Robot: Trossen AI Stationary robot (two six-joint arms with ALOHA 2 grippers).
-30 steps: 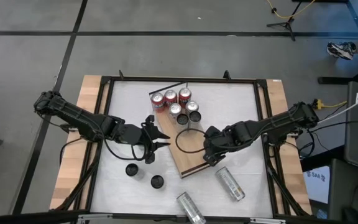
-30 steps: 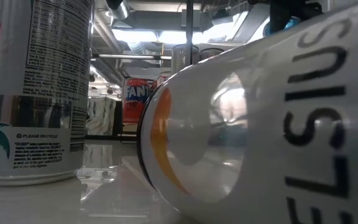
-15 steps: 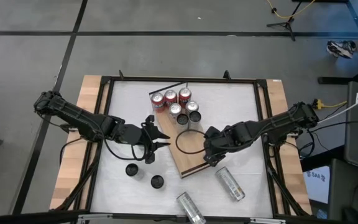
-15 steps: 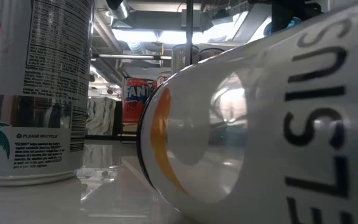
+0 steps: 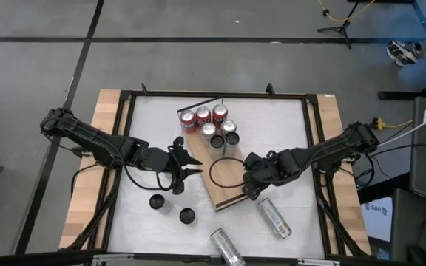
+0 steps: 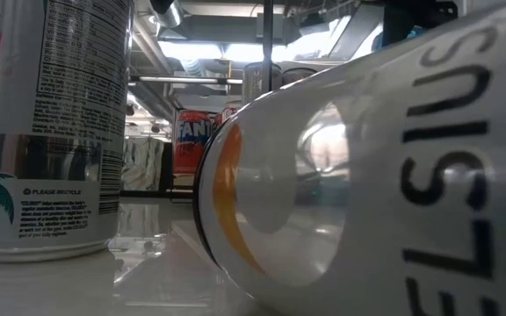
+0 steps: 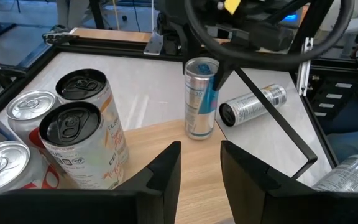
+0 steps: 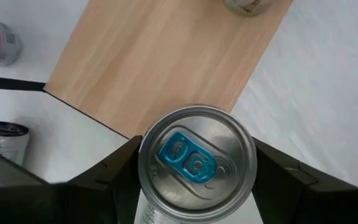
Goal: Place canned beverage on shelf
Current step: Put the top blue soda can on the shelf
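Observation:
The shelf (image 5: 224, 177) is a light-brown board lying aslant on the white table. Several cans (image 5: 209, 125) stand clustered at its far end, next to a thin black rail (image 5: 202, 103). My right gripper (image 5: 251, 188) is part open around a silver-and-blue can (image 7: 201, 99) at the shelf's near right end. In the right wrist view the can top (image 8: 196, 163) shows a blue tab. My left gripper (image 7: 201, 177) hovers slightly open over the shelf's left side, holding nothing. My right gripper has the can's top between its two fingers (image 8: 278, 171), one on each side. The fingers come steeply from above. The can stays upright, its base at the shelf's end; whether it rests there I cannot tell.
Two silver cans (image 5: 274, 218) (image 5: 226, 247) lie on the table near its front edge. Two dark-topped cans (image 5: 156, 201) (image 5: 188, 216) stand left of the shelf. A black cable loop (image 5: 224, 166) hangs over the board. The low view is filled by a lying can (image 6: 367, 175).

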